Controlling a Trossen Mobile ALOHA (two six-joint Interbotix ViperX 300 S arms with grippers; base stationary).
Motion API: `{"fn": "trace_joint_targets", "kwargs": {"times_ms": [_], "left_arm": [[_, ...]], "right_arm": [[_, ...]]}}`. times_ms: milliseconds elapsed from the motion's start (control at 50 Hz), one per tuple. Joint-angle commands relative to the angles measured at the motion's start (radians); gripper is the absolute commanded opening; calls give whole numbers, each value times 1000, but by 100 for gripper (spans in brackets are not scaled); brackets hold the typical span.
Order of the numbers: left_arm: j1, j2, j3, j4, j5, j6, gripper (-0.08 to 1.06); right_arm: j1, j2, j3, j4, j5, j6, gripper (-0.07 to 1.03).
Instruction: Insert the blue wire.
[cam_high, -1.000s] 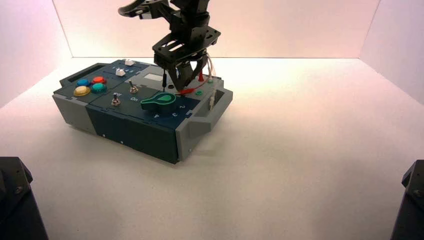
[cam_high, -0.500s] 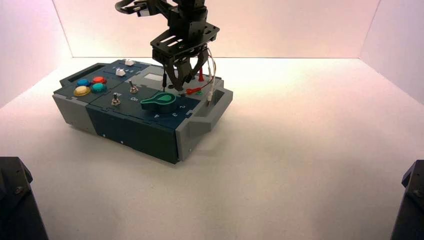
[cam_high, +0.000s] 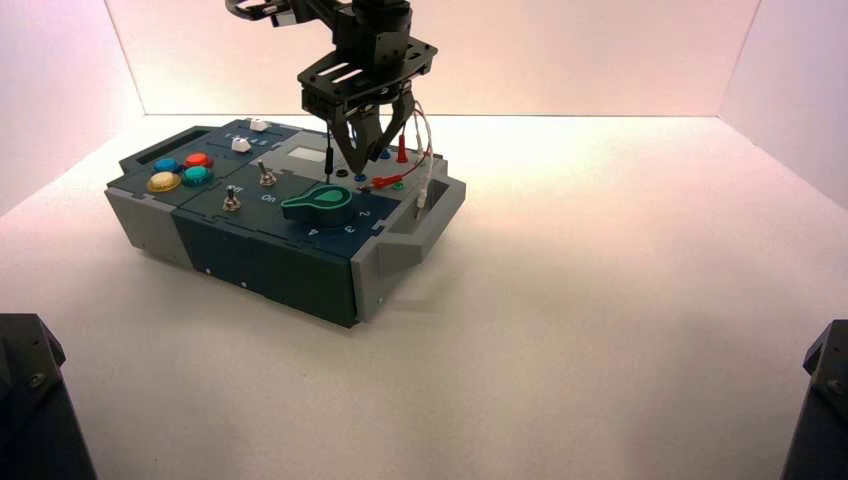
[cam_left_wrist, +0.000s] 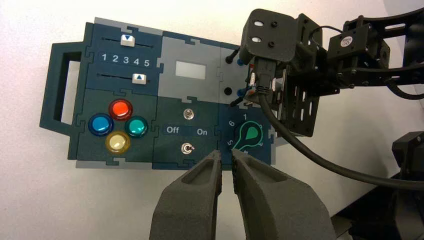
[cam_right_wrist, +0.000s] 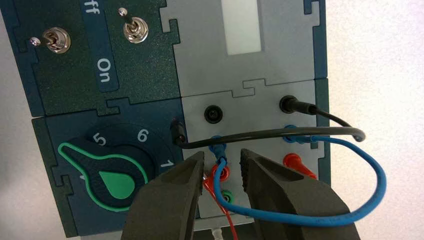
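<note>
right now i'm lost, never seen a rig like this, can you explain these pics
This is a robot with two arms, each ending in a two-fingered hand. One picture looks down from above and behind the arms; the other two come from cameras on its wrists.

On the table sits a box with buttons, switches, sliders, a knob and sockets. The right hand is open over the sockets, around one plug of the blue wire, and seems to hold nothing. Both blue plugs appear to be in blue sockets. A black lead is beside it. The left hand waits by the box's knob side, empty.
</note>
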Motion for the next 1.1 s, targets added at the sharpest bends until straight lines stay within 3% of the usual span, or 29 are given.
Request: {"fn": "trace_joint_targets", "kwargs": {"times_ms": [20, 340, 1100], "left_arm": [[3, -5, -11, -6, -3, 3, 13], [5, -3, -11, -8, -3, 3, 13], [3, -3, -11, -8, -3, 3, 13]], "right_arm": [[2, -48, -34, 0, 0, -2, 40], [0, -34, -41, -2, 0, -3, 38], [0, -41, -49, -18, 15, -5, 6]]}}
